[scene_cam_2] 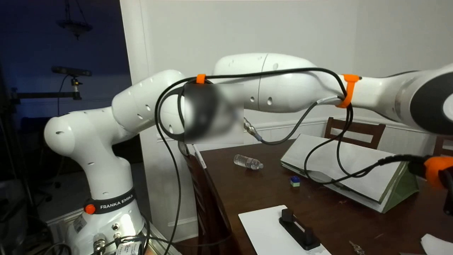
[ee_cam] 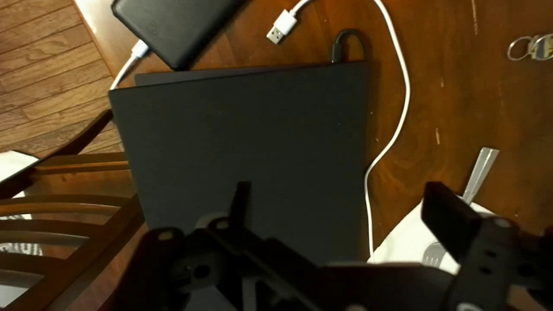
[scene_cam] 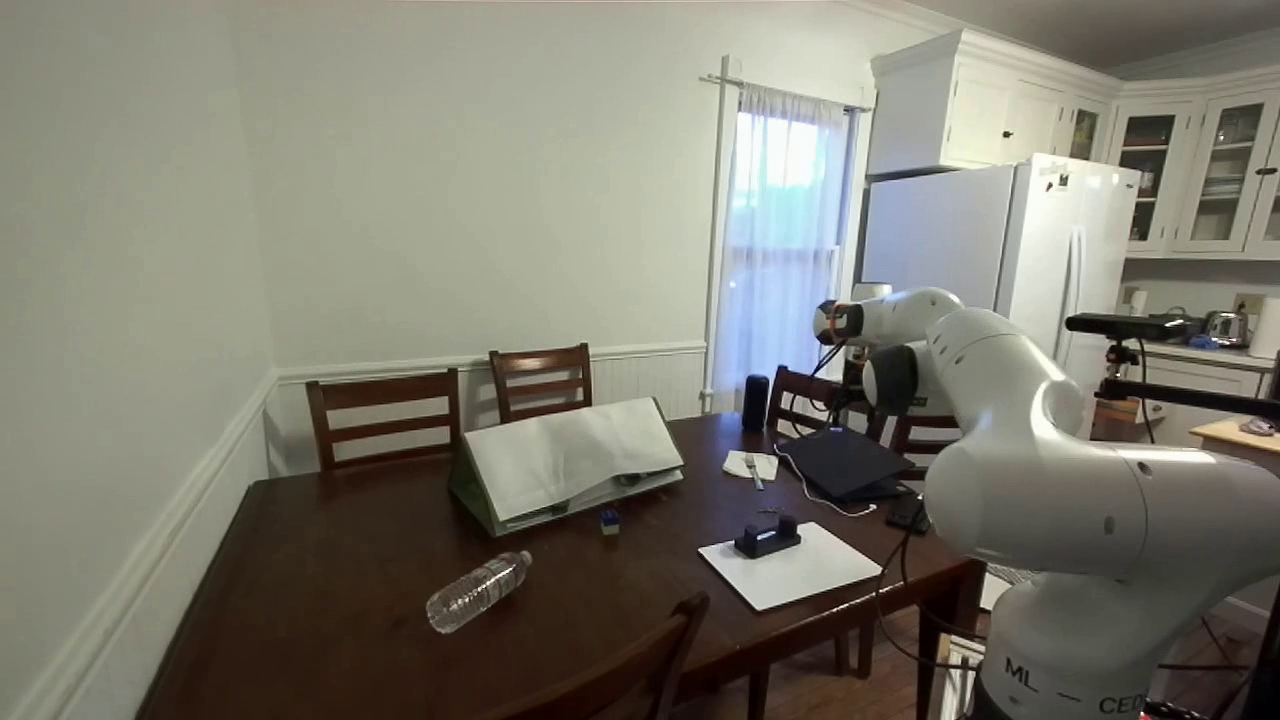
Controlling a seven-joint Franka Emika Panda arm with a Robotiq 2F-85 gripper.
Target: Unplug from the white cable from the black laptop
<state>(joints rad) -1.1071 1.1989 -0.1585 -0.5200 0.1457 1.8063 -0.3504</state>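
Observation:
The black laptop (ee_cam: pixel 246 142) lies closed on the table under my gripper; it also shows in an exterior view (scene_cam: pixel 835 460). A white cable (ee_cam: pixel 406 86) runs along the laptop's right edge in the wrist view and shows in an exterior view (scene_cam: pixel 858 514). Its USB plug (ee_cam: pixel 281 26) lies loose on the table; its other end is hidden behind the gripper. A second white cable's plug (ee_cam: pixel 140 49) sits in a black slab-like device (ee_cam: pixel 177 26); that cable disappears at the laptop's corner. My gripper (ee_cam: pixel 338 185) is open and empty above the laptop, fingers either side of its right edge.
A short black cable (ee_cam: pixel 337 52) meets the laptop's upper edge. A fork (ee_cam: pixel 477 172) lies on a white napkin (ee_cam: pixel 402 237) beside it. A wooden chair (ee_cam: pixel 65 216) stands close. A black speaker (scene_cam: pixel 755 402), a whiteboard (scene_cam: pixel 820 575) and a bottle (scene_cam: pixel 480 592) stand or lie on the table.

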